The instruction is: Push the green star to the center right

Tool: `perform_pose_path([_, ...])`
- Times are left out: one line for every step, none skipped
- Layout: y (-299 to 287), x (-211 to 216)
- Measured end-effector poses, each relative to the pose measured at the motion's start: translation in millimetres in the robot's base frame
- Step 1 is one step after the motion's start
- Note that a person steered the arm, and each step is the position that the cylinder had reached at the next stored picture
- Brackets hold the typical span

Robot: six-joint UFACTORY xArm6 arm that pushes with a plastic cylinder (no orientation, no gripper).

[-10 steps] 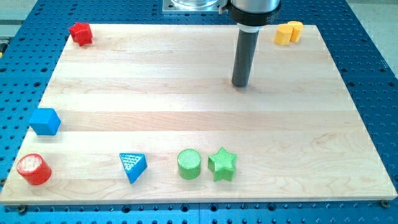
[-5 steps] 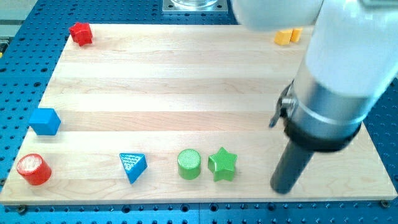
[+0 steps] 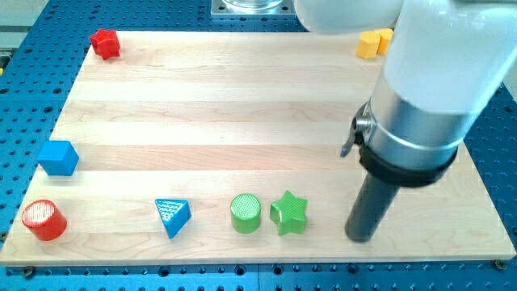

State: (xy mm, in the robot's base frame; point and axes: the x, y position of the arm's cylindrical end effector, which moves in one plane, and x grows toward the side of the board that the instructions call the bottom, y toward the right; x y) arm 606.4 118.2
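Observation:
The green star (image 3: 288, 213) lies near the view's bottom edge of the wooden board (image 3: 202, 113), just right of a green cylinder (image 3: 245, 213). My tip (image 3: 359, 238) rests on the board to the right of the star, about a block's width and a half away, at nearly the same height in the view. It does not touch the star. The white and grey arm body hangs over the view's right side and hides part of the board.
A blue triangle (image 3: 172, 216) and a red cylinder (image 3: 43, 220) lie along the view's bottom. A blue cube (image 3: 58, 158) sits at the left edge. A red block (image 3: 105, 43) is at top left. Yellow blocks (image 3: 372, 42) show at top right, partly behind the arm.
My tip swept from the board's upper middle down to the bottom right, then edged slightly left toward the star. No block has moved.

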Motion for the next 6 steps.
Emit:
perform_pose_path([-70, 3])
perform_pose_path([-81, -31])
perform_pose_path([-74, -66])
perform_pose_path([-72, -32])
perform_pose_path([-114, 11])
perform_pose_path([-135, 6])
